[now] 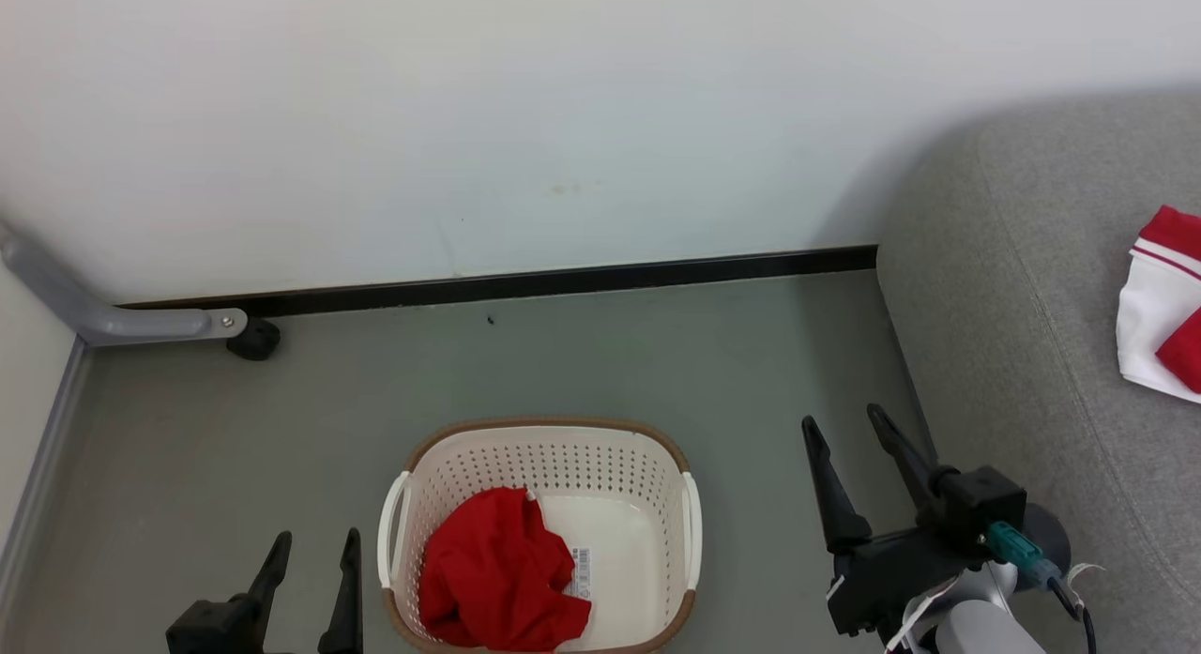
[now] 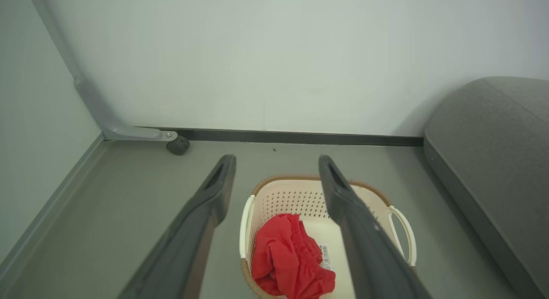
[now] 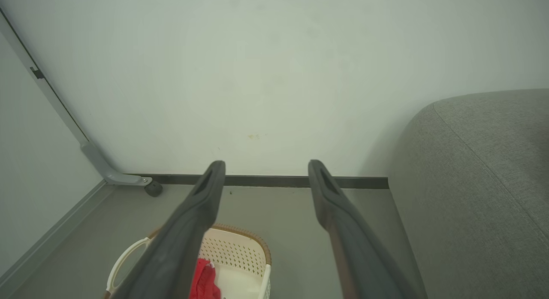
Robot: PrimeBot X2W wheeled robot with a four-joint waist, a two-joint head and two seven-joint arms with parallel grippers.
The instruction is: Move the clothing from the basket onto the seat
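Progress: by my read you were about halfway. The first garment (image 1: 1162,307) lay on the seat (image 1: 1013,335), at the right edge of the head view, with red fabric, a white panel and stripe trim showing.
Left to do: the second garment (image 1: 497,574) lay crumpled in the basket (image 1: 544,462), bunched against its left side. The right part of the basket's bottom was bare.
Basket: it stood on the floor (image 1: 610,354), between your two grippers in the head view and apart from the seat.
Left gripper (image 1: 317,537): released, fingers parted, nothing between them. It sat just left of the basket. In the left wrist view it pointed nearly level towards the wall, with the second garment low in the picture.
Right gripper (image 1: 843,418): released and empty, fingers spread. It sat between the basket and the seat's front edge.
Next move: likely a reach into the basket for the second garment. The left gripper looked better lined up for it.
Handling: the fabric was loose and folded over itself, so expect a pinch to catch one layer and the rest to trail.
Labels: a barcode sticker (image 1: 581,571) sat on the basket's bottom, touching the second garment's edge. You could see the bars, but the digits were too small to read.
Brands: I could make out no brand or other writing.
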